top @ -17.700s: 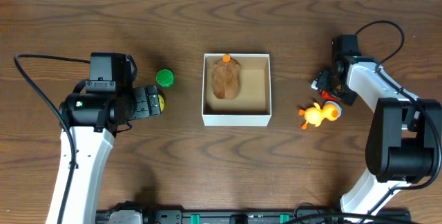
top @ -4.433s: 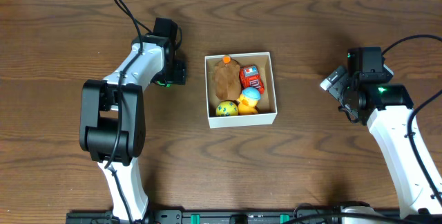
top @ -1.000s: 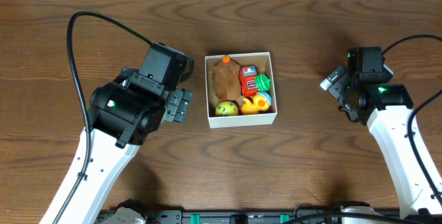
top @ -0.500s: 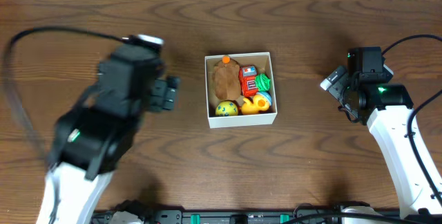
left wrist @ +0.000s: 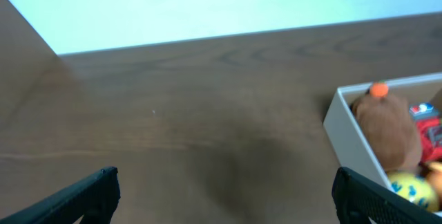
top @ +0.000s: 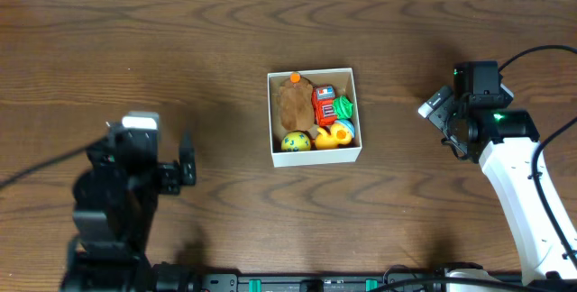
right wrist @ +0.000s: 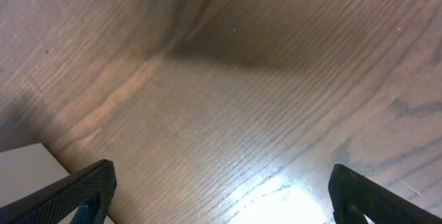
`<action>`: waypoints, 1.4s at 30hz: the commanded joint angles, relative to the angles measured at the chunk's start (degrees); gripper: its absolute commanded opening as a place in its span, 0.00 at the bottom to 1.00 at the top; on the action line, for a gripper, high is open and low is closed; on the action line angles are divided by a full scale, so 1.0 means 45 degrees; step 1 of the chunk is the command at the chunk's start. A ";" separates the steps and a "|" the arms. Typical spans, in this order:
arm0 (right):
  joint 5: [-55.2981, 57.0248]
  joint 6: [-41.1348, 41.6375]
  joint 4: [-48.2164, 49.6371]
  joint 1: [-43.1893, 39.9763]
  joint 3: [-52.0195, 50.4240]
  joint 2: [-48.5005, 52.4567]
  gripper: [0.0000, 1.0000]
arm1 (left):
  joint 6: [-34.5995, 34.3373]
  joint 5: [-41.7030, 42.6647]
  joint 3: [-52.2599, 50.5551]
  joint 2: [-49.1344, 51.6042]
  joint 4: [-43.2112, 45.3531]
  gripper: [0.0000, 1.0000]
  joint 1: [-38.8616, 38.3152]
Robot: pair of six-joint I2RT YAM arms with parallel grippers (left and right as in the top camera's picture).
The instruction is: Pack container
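The container (top: pixel 314 154) is a white-walled square box at the table's middle. It holds a brown plush (top: pixel 294 104) with an orange top, a red toy (top: pixel 324 104), a green toy (top: pixel 343 106), a yellow ball (top: pixel 294 141) and a yellow duck (top: pixel 336 134). My left gripper (top: pixel 187 168) is open and empty, well to the left of the box and nearer the front. In the left wrist view (left wrist: pixel 224 200) the box wall (left wrist: pixel 349 144) and the plush (left wrist: pixel 387 131) show at right. My right gripper (top: pixel 431 110) is open and empty, to the right of the box, over bare wood (right wrist: pixel 224 196).
The table is dark brown wood. Its far edge (left wrist: pixel 207 39) meets a pale surface. A white corner of the box (right wrist: pixel 27 175) shows at the lower left of the right wrist view. Cables trail from both arms.
My left arm has pulled back from beside the box toward the front left, gripper open and empty. The right arm has risen, and the red toy, green toy, ball and duck are now in the box.
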 commanded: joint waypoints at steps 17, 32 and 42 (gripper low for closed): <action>0.0092 -0.0097 -0.0024 -0.0073 0.0170 -0.0092 0.99 | -0.0136 0.0559 -0.6815 -0.5090 0.1064 0.98 0.0068; 0.0092 -0.0097 -0.0019 -0.0073 0.0170 -0.0092 0.99 | -0.0136 0.0554 -0.8009 -0.6645 0.1054 0.98 0.0068; 0.0092 -0.0097 -0.0019 -0.0073 0.0170 -0.0092 0.99 | -0.0131 0.0549 -0.8034 -0.6615 0.0908 0.98 0.0068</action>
